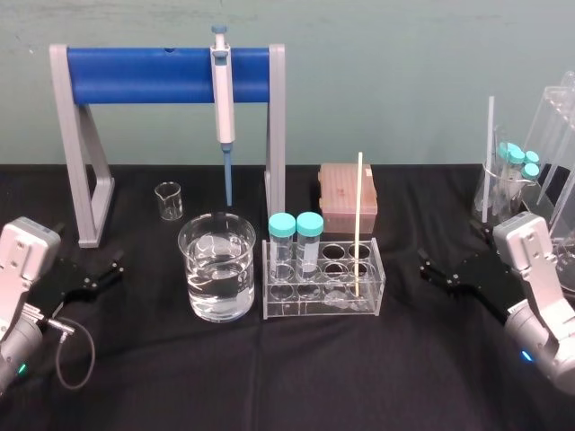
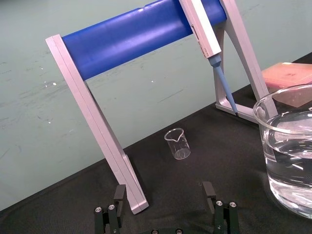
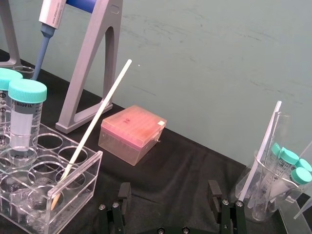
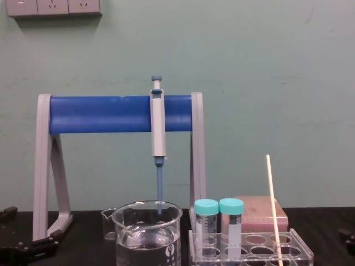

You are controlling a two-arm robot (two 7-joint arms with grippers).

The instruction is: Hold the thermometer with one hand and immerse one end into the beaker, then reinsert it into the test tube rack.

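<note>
The left fingers (image 2: 119, 193) and right fingers (image 3: 213, 190) are spread open, empty. The thermometer (image 1: 358, 224) leans in the test tube rack (image 1: 323, 310) between them, nearer the right pair; the beaker (image 1: 216, 269) stands nearer the left.

Marked "BIOFIL" below the cap: capped tube (image 3: 23, 122), toward left end of test tube rack (image 3: 78, 183). Illegible: white print on beaker (image 4: 147, 239).
</note>
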